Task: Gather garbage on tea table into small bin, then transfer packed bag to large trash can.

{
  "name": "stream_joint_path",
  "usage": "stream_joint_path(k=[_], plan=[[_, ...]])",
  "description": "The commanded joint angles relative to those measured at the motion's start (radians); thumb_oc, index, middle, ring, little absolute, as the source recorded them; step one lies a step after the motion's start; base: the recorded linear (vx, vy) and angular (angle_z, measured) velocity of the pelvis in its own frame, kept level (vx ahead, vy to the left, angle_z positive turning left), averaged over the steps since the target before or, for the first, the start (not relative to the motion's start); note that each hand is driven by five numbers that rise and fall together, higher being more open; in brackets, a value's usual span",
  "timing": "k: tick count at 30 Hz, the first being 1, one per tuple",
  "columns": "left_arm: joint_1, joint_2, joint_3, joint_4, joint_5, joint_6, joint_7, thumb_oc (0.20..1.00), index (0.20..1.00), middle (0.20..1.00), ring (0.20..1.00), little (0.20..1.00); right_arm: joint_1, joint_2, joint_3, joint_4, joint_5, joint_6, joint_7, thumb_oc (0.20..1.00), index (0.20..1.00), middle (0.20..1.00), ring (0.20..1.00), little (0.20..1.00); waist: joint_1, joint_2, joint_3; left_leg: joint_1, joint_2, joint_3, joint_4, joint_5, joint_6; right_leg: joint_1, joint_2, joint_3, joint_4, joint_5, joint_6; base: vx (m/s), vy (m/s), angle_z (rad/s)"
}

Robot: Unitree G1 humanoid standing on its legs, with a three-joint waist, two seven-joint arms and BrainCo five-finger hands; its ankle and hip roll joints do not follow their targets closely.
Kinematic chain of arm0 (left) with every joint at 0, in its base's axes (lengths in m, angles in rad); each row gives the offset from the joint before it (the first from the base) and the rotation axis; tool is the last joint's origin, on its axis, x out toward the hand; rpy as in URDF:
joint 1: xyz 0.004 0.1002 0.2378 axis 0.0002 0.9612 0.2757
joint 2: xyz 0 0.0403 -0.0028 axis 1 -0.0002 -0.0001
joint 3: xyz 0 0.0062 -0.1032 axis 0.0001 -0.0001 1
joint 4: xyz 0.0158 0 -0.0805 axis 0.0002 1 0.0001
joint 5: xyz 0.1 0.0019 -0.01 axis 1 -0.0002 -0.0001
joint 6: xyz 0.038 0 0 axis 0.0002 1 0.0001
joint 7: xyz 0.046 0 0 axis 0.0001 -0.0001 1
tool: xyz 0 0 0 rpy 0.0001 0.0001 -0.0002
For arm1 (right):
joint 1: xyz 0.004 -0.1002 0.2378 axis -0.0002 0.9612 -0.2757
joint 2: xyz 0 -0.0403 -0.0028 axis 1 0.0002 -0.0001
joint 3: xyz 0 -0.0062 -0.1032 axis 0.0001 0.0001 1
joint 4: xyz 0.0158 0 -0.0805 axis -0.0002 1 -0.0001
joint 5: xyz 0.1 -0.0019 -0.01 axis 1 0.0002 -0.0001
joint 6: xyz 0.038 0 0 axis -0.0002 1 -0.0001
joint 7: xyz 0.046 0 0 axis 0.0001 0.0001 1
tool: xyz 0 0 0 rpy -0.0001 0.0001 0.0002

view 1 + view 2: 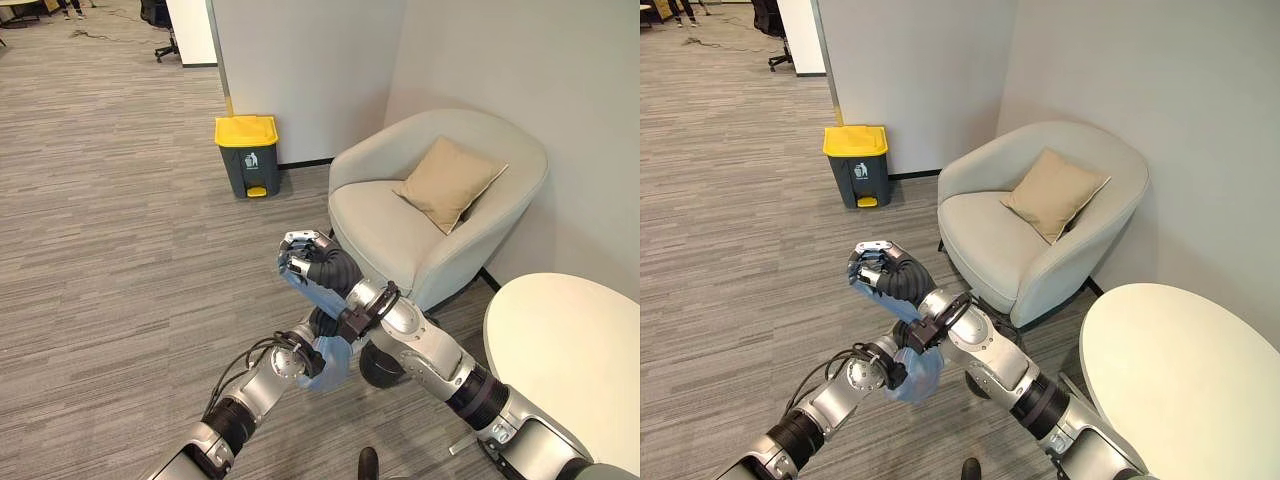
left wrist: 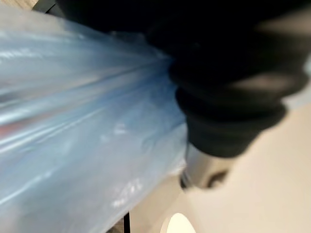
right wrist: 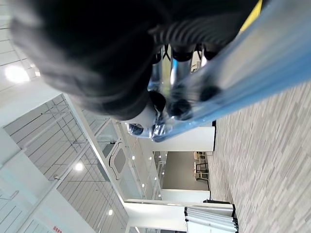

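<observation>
A pale blue plastic bag (image 2: 82, 121) is stretching across most of this view, and its thin film is gathering into long folds which are running toward a dark ribbed cover (image 2: 228, 102). The cover is lying against the bag where the folds are coming together. Just past the cover, a short silver metal part (image 2: 201, 172) is showing. Behind it a cream surface (image 2: 262, 194) is lying, and a small light round shape (image 2: 180, 224) is appearing at the edge.
</observation>
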Motion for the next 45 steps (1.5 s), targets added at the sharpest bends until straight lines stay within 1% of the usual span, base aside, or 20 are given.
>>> stream_joint_path(k=[1, 2, 5, 6, 11, 14, 15, 16, 17, 18, 22, 23, 24, 29, 33, 35, 38, 39, 41, 45], plan=[[-0.114, -0.036, -0.013, -0.009, -0.02, -0.049, 0.045, 0.2, 0.2, 0.2, 0.2, 0.2, -0.144, 0.108, -0.045, -0.078, 0.029, -0.072, 0.02, 0.2, 0.2, 0.2, 0.2, 0.2, 0.001, -0.001, 0.017, -0.03, -0.002, 0.0, 0.018, -0.092, 0.005, 0.086, -0.014, -0.011, 0.055, -0.219, 0.066, 0.0, 0.0, 0.0], [-0.102, -0.024, 0.015, -0.059, -0.054, -0.053, 0.054, 0.2, 0.2, 0.2, 0.2, 0.2, -0.122, 0.098, -0.045, -0.078, 0.015, -0.067, 0.025, 0.2, 0.2, 0.2, 0.2, 0.2, 0.003, 0.0, 0.016, -0.029, -0.004, -0.002, 0.016, -0.091, 0.005, 0.089, -0.015, -0.014, 0.052, -0.219, 0.066, 0.0, 0.0, 0.0], [-0.087, -0.013, 0.043, -0.103, -0.083, -0.063, 0.059, 0.2, 0.2, 0.2, 0.2, 0.2, -0.1, 0.087, -0.05, -0.076, -0.002, -0.062, 0.031, 0.2, 0.2, 0.2, 0.2, 0.2, 0.005, 0.001, 0.017, -0.028, -0.004, -0.004, 0.014, -0.091, 0.005, 0.09, -0.017, -0.017, 0.051, -0.219, 0.067, 0.0, 0.0, 0.0], [-0.071, -0.003, 0.068, -0.146, -0.108, -0.072, 0.059, 0.2, 0.2, 0.2, 0.2, 0.2, -0.079, 0.075, -0.055, -0.074, -0.036, -0.06, 0.037, 0.2, 0.2, 0.2, 0.2, 0.2, 0.006, 0.003, 0.016, -0.025, -0.005, -0.006, 0.013, -0.091, 0.005, 0.092, -0.017, -0.019, 0.049, -0.219, 0.068, 0.0, 0.0, 0.0], [-0.027, 0.019, 0.132, -0.236, -0.187, -0.099, 0.069, 0.2, 0.2, 0.2, 0.2, 0.2, -0.025, 0.037, -0.083, -0.071, -0.146, -0.059, 0.036, 0.2, 0.2, 0.2, 0.2, 0.2, 0.008, 0.007, 0.014, -0.022, -0.007, -0.009, 0.012, -0.091, 0.005, 0.098, -0.019, -0.022, 0.045, -0.22, 0.07, 0.0, -0.004, 0.01], [-0.007, 0.023, 0.156, -0.253, -0.218, -0.106, 0.071, 0.2, 0.2, 0.2, 0.2, 0.2, -0.016, 0.015, -0.097, -0.087, -0.2, -0.062, 0.036, 0.2, 0.2, 0.2, 0.2, 0.2, 0.008, 0.008, 0.012, -0.02, -0.007, -0.009, 0.012, -0.091, 0.006, 0.102, -0.019, -0.023, 0.044, -0.221, 0.07, 0.0, 0.0, 0.0], [0.006, 0.025, 0.172, -0.264, -0.238, -0.113, 0.072, 0.2, 0.2, 0.2, 0.2, 0.2, -0.013, -0.004, -0.11, -0.102, -0.245, -0.068, 0.031, 0.2, 0.2, 0.2, 0.2, 0.2, 0.008, 0.008, 0.011, -0.02, -0.007, -0.009, 0.013, -0.091, 0.005, 0.102, -0.019, -0.024, 0.044, -0.221, 0.07, 0.0, 0.0, 0.0], [0.021, 0.029, 0.187, -0.281, -0.251, -0.116, 0.075, 0.2, 0.2, 0.2, 0.2, 0.2, -0.011, -0.027, -0.122, -0.123, -0.306, -0.069, 0.023, 0.319, 0.319, 0.319, 0.319, 0.319, 0.008, 0.008, 0.009, -0.018, -0.006, -0.009, 0.013, -0.092, 0.006, 0.104, -0.019, -0.026, 0.044, -0.221, 0.07, 0.0, 0.0, 0.0], [0.047, 0.036, 0.211, -0.309, -0.277, -0.127, 0.08, 0.2, 0.2, 0.2, 0.2, 0.2, -0.005, -0.06, -0.139, -0.148, -0.407, -0.079, 0.008, 0.837, 0.837, 0.837, 0.837, 0.837, 0.006, 0.009, 0.008, -0.018, -0.006, -0.01, 0.012, -0.091, 0.006, 0.104, -0.019, -0.026, 0.043, -0.222, 0.07, 0.0, 0.0, 0.0], [0.066, 0.039, 0.228, -0.325, -0.294, -0.132, 0.082, 0.2, 0.2, 0.2, 0.2, 0.2, -0.001, -0.086, -0.155, -0.168, -0.47, -0.081, -0.006, 1.0, 1.0, 1.0, 1.0, 1.0, 0.006, 0.01, 0.008, -0.018, -0.006, -0.012, 0.011, -0.09, 0.007, 0.104, -0.018, -0.026, 0.043, -0.222, 0.07, 0.0, 0.0, 0.0], [0.132, 0.059, 0.278, -0.376, -0.32, -0.14, 0.082, 0.2, 0.2, 0.2, 0.2, 0.2, 0.036, -0.153, -0.215, -0.226, -0.645, -0.098, -0.056, 1.0, 1.0, 1.0, 1.0, 1.0, 0.004, 0.014, 0.005, -0.015, -0.005, -0.013, 0.01, -0.09, 0.008, 0.107, -0.016, -0.024, 0.043, -0.226, 0.07, 0.0, 0.0, 0.0], [0.132, 0.059, 0.278, -0.376, -0.32, -0.14, 0.082, 0.2, 0.2, 0.2, 0.2, 0.2, 0.036, -0.153, -0.215, -0.226, -0.645, -0.098, -0.056, 1.0, 1.0, 1.0, 1.0, 1.0, 0.004, 0.014, 0.005, -0.015, -0.005, -0.012, 0.009, -0.09, 0.008, 0.107, -0.016, -0.024, 0.043, -0.226, 0.07, 0.0, 0.0, 0.0], [0.163, 0.069, 0.3, -0.394, -0.319, -0.144, 0.084, 0.2, 0.2, 0.2, 0.2, 0.2, 0.063, -0.178, -0.246, -0.252, -0.702, -0.11, -0.076, 1.0, 1.0, 1.0, 1.0, 1.0, 0.001, 0.016, 0.005, -0.014, -0.004, -0.013, 0.009, -0.089, 0.008, 0.108, -0.016, -0.023, 0.042, -0.227, 0.071, 0.0, 0.0, 0.0], [0.254, 0.087, 0.369, -0.419, -0.322, -0.139, 0.08, 0.2, 0.2, 0.2, 0.2, 0.2, 0.177, -0.21, -0.332, -0.275, -0.757, -0.118, -0.107, 1.0, 1.0, 1.0, 1.0, 1.0, -0.005, 0.02, 0.003, -0.014, -0.002, -0.016, 0.008, -0.086, 0.009, 0.111, -0.013, -0.025, 0.042, -0.231, 0.07, 0.0, -0.011, -0.02], [0.319, 0.093, 0.419, -0.414, -0.333, -0.136, 0.063, 0.2, 0.2, 0.2, 0.2, 0.2, 0.272, -0.219, -0.398, -0.266, -0.725, -0.115, -0.097, 1.0, 1.0, 1.0, 1.0, 1.0, -0.007, 0.022, 0.001, -0.013, 0.0, -0.017, 0.007, -0.084, 0.008, 0.113, -0.012, -0.027, 0.042, -0.232, 0.069, 0.0, 0.0, 0.0], [0.38, 0.097, 0.481, -0.386, -0.342, -0.128, 0.04, 0.2, 0.2, 0.2, 0.2, 0.2, 0.379, -0.22, -0.47, -0.22, -0.684, -0.104, -0.078, 1.0, 1.0, 1.0, 1.0, 1.0, -0.011, 0.027, 0.003, -0.013, -0.001, -0.017, 0.005, -0.081, 0.006, 0.114, -0.011, -0.03, 0.041, -0.234, 0.068, 0.0, 0.0, 0.0], [0.411, 0.098, 0.514, -0.36, -0.351, -0.125, 0.027, 0.2, 0.2, 0.2, 0.2, 0.2, 0.445, -0.216, -0.51, -0.17, -0.65, -0.095, -0.065, 1.0, 1.0, 1.0, 1.0, 1.0, -0.013, 0.029, 0.002, -0.015, 0.0, -0.018, 0.006, -0.08, 0.005, 0.112, -0.01, -0.034, 0.042, -0.235, 0.068, 0.0, -0.005, 0.01], [0.429, 0.099, 0.536, -0.344, -0.354, -0.122, 0.013, 0.2, 0.2, 0.2, 0.2, 0.2, 0.484, -0.214, -0.535, -0.136, -0.633, -0.086, -0.053, 1.0, 1.0, 1.0, 1.0, 1.0, -0.014, 0.03, 0.004, -0.015, 0.0, -0.02, 0.007, -0.079, 0.004, 0.112, -0.009, -0.036, 0.041, -0.236, 0.067, 0.0, 0.0, 0.0], [0.49, 0.095, 0.609, -0.285, -0.374, -0.113, -0.027, 0.2, 0.2, 0.2, 0.2, 0.2, 0.592, -0.194, -0.606, 0.01, -0.569, -0.059, -0.017, 1.0, 1.0, 1.0, 1.0, 1.0, -0.016, 0.033, 0.011, -0.02, 0.003, -0.022, 0.008, -0.074, 0.0, 0.112, -0.006, -0.044, 0.043, -0.24, 0.065, -0.03, -0.045, 0.05], [0.535, 0.086, 0.673, -0.206, -0.397, -0.102, -0.056, 0.2, 0.2, 0.2, 0.2, 0.2, 0.644, -0.17, -0.646, 0.158, -0.533, -0.038, 0.006, 1.0, 1.0, 1.0, 1.0, 1.0, -0.012, 0.035, 0.018, -0.026, 0.007, -0.03, 0.015, -0.071, -0.005, 0.113, -0.004, -0.056, 0.049, -0.249, 0.059, -0.02, -0.042, 0.01]])
